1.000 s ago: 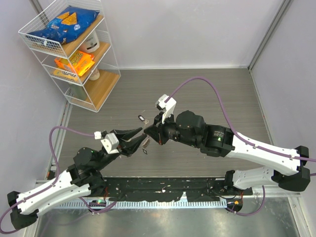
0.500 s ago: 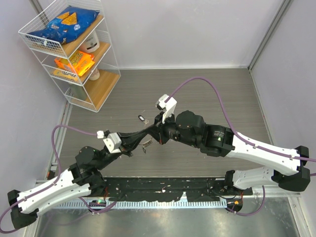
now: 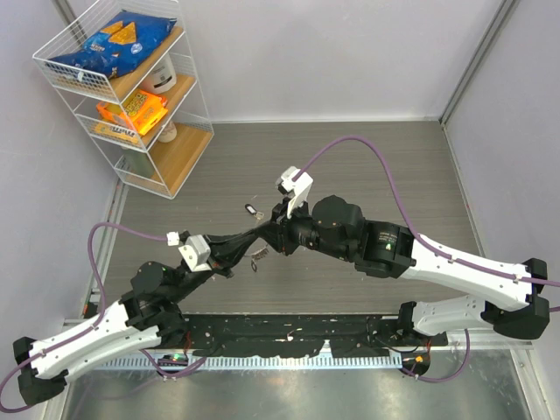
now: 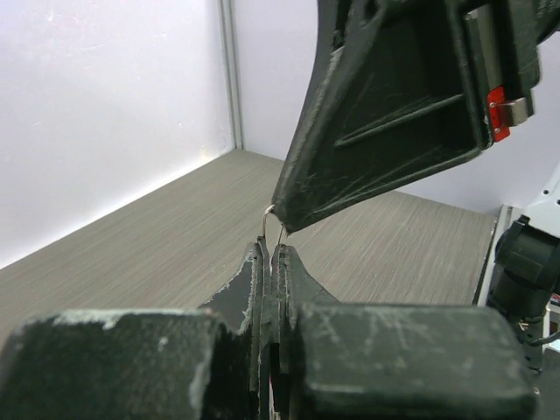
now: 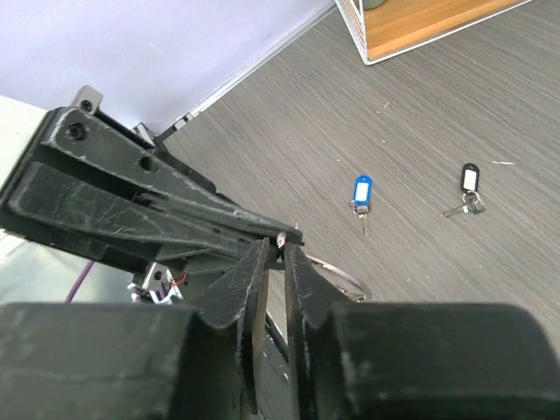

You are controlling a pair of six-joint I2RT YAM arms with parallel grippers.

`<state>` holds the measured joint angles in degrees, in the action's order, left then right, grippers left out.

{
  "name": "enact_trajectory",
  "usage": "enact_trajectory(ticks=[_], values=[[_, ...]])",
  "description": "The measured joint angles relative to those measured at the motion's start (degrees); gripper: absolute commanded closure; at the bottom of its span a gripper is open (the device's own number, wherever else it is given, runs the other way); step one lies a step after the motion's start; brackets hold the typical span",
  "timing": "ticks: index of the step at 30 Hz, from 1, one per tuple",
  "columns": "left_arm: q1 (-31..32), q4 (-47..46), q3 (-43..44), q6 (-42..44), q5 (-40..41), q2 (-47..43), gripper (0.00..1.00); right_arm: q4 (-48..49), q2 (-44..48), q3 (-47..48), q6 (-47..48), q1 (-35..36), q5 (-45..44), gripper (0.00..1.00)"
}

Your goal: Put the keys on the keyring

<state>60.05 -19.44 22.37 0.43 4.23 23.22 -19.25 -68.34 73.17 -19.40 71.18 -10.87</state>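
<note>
Fingers of the left gripper (image 4: 269, 254) are pressed together on the thin wire of the keyring (image 5: 341, 268), held above the table (image 3: 367, 157) near its middle. The right gripper (image 5: 276, 247) meets it tip to tip, with a narrow slit between its jaws. Whether it pinches the ring I cannot tell. On the table, a blue-tagged key (image 5: 361, 194) and a black-tagged key (image 5: 468, 185) lie side by side.
</note>
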Motion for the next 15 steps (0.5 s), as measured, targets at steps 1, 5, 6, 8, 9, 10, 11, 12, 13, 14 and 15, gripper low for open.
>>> enact_trajectory(ticks=[1, 5, 6, 8, 9, 10, 11, 12, 13, 14, 15], values=[[0.0, 0.1, 0.0, 0.0, 0.2, -0.1, 1.0, 0.3, 0.0, 0.0, -0.1, 0.0, 0.0, 0.71], [0.0, 1.1, 0.0, 0.0, 2.3, -0.6, 1.0, 1.2, 0.6, -0.3, -0.1, 0.1, 0.0, 0.54], [0.0, 1.2, 0.0, 0.0, 2.8, -0.8, 1.0, 1.3, 0.9, -0.5, -0.1, 0.1, -0.1, 0.52], [0.0, 1.4, 0.0, 0.0, 3.8, -1.0, 1.0, 1.2, 1.7, -0.8, 0.0, 0.1, -0.5, 0.49], [0.0, 1.4, -0.1, 0.0, 4.5, -1.1, 1.0, 1.2, 2.1, -0.9, 0.0, 0.1, -0.7, 0.48], [0.0, 1.4, -0.1, -0.1, 5.2, -1.2, 1.0, 1.2, 2.5, -0.9, 0.0, 0.1, -1.0, 0.48], [0.0, 1.4, -0.1, -0.3, 6.0, -1.2, 1.0, 1.2, 2.8, -0.9, 0.0, 0.1, -1.3, 0.48], [0.0, 1.5, -0.1, -0.4, 6.8, -1.2, 1.0, 1.2, 3.2, -0.9, 0.0, 0.1, -1.8, 0.47], [0.0, 1.6, -0.1, -0.5, 7.8, -1.2, 1.0, 1.2, 3.4, -0.9, 0.1, 0.1, -2.1, 0.47], [0.0, 1.7, -0.2, -0.5, 8.9, -1.2, 1.0, 1.2, 3.5, -1.0, 0.0, 0.1, -2.4, 0.47], [0.0, 1.8, -0.3, -0.6, 10.0, -1.2, 1.0, 1.2, 3.5, -1.1, 0.0, 0.1, -2.8, 0.47]])
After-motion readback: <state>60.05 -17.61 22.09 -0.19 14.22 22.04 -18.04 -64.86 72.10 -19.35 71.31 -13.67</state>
